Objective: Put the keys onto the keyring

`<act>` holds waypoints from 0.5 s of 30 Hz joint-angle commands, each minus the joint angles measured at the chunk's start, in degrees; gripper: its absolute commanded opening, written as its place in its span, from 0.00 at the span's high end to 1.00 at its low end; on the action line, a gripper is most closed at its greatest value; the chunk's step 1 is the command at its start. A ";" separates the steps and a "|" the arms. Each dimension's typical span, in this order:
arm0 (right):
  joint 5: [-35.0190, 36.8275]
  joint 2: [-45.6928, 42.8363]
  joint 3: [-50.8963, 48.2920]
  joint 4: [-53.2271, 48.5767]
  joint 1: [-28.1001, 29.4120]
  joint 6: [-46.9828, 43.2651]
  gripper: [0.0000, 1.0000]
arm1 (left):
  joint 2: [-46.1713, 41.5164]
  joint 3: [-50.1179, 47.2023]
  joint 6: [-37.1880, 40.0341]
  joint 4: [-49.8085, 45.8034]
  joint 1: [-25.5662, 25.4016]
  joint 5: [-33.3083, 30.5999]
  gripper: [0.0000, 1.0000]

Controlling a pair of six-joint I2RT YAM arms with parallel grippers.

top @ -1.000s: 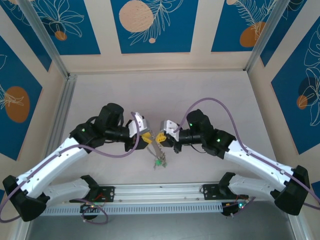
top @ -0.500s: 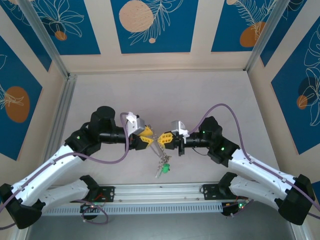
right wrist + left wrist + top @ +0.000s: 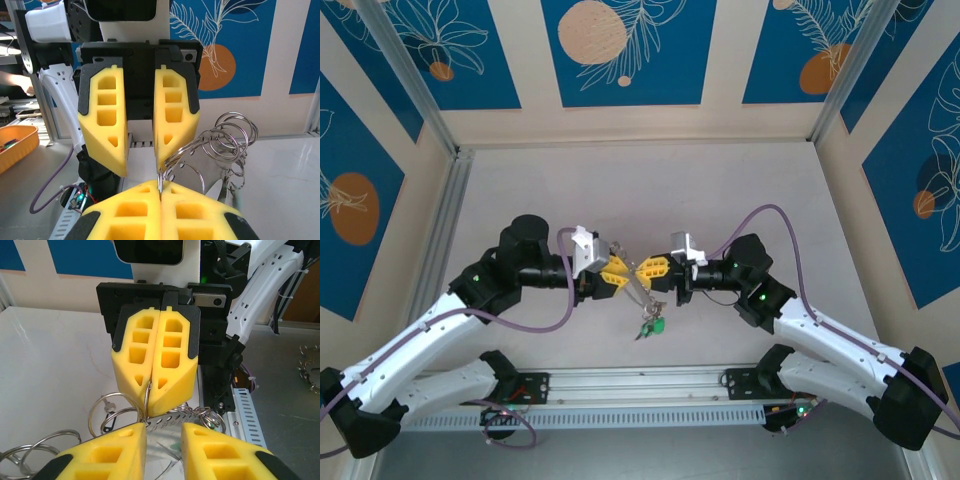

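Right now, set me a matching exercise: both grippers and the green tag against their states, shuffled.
Things:
1. left gripper
2. right gripper
3. green tag

States:
A. dangles from the keyring
B. jaws apart
C. shut on the keyring's thin wire

Pairs: 1-B, 2-C, 3-A
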 commanded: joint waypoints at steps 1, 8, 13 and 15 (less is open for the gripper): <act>-0.84 -0.53 0.27 4.40 -0.07 1.05 1.00 | -0.53 -0.99 0.37 1.64 -1.06 -0.68 0.75; 1.01 -1.38 0.14 3.34 -0.22 0.97 1.00 | -2.51 -0.91 1.41 0.86 -1.19 -3.57 0.73; 0.19 -0.76 0.48 3.83 -0.37 1.24 1.00 | -2.76 -0.58 2.11 0.51 -1.45 -3.91 0.75; -0.16 -0.39 0.57 4.11 -0.29 1.26 1.00 | -1.70 -0.22 2.64 0.76 -2.00 -4.25 0.75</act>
